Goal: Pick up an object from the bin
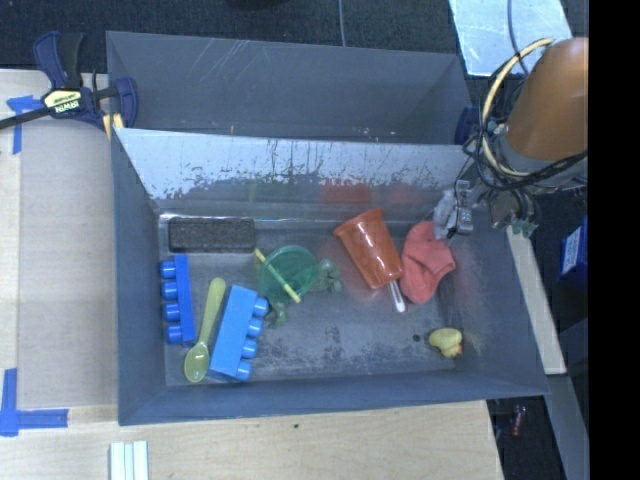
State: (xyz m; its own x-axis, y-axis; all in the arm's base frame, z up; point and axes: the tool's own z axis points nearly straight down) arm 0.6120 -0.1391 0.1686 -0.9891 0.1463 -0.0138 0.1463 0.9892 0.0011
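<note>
My gripper [455,214] hangs at the bin's right side, close to the back right corner. Directly below it and touching its lower edge in this view lies a crumpled red cloth-like thing [428,261]; whether it is gripped I cannot make out. An orange plastic cup [368,248] lies tipped over just left of the red thing. A short white stick [397,299] pokes out between the two. A small yellow lump [446,341] rests near the front right corner.
Further left lie a green cup-like toy [290,270], a yellow-green spoon [207,333], two blue bricks [238,332] [176,299] and a dark rectangular block [211,234] by the back wall. The arm with its orange cover and cables stands over the right rim.
</note>
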